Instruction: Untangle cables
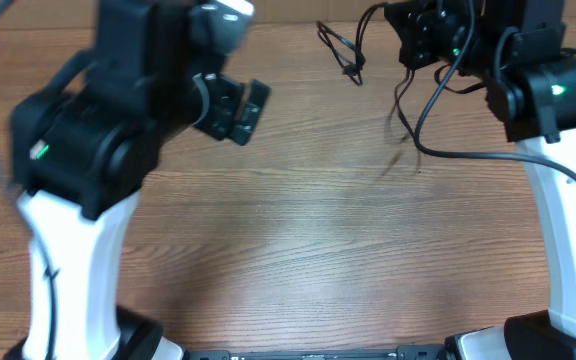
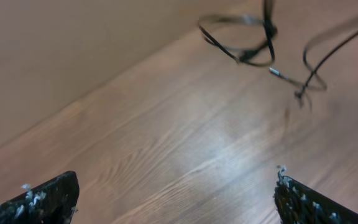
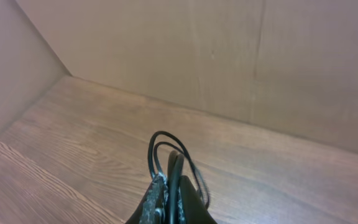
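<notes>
Left gripper (image 1: pixel 230 108) wide open, empty; right gripper (image 3: pixel 166 202) clamped on cables (image 3: pixel 174 168)
Left hovers over the wooden table (image 1: pixel 298 220), just left of centre; cable loops poke out past the right fingers, remaining strands hang toward the table at far right

The cables (image 1: pixel 352 68) hang from the right gripper (image 3: pixel 168 196), over the far part of the table (image 1: pixel 298 230). The left gripper (image 1: pixel 236 108) is well to the left of the right gripper, apart from the cables.

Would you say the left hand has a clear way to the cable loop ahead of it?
Probably yes: the left hand is open, and only bare table lies between it and the cable loop.
</notes>
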Robot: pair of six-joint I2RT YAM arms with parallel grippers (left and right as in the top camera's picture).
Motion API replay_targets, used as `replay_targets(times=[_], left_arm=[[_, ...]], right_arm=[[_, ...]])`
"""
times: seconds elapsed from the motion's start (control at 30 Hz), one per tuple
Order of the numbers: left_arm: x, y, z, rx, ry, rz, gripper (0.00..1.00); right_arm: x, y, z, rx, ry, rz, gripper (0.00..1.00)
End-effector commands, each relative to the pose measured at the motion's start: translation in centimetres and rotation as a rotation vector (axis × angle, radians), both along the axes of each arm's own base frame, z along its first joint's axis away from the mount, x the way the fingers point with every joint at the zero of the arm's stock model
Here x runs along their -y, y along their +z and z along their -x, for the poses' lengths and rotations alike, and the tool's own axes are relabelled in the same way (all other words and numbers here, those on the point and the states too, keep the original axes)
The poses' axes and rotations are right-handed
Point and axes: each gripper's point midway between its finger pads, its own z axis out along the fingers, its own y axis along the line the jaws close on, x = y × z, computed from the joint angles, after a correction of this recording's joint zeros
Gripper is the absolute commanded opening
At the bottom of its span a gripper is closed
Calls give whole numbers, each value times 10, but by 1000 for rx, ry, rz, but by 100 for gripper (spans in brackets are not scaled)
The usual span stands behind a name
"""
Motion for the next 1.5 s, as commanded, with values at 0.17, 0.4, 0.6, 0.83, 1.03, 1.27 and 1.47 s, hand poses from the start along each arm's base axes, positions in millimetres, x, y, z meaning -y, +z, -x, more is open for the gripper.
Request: replay_targets(times=[0.17,0.4,0.6,0.83,1.03,1.27,1.47], left_arm=[[39,-53,-31,-4,-430,-234,98],[67,-64,-56,40,-534,-192,95],[87,-59,-71,107,-582,-130,90],[101,-55,-74,138,-636,-75,88],[112,-77,-86,97,-666,-39,84],[116,-84,-96,98,-666,-34,4],[107,-70,-99,107,-615,25,4]], right_arm=[[-2,60,33,102,55,-30,4],[-7,67,53,82,110,-51,4],[-7,62,58,53,113,-49,4],[-6,64,63,54,113,-50,4],[-4,72,71,76,113,-53,4],[-2,84,83,108,113,-57,4],[-1,86,86,116,113,-58,4]])
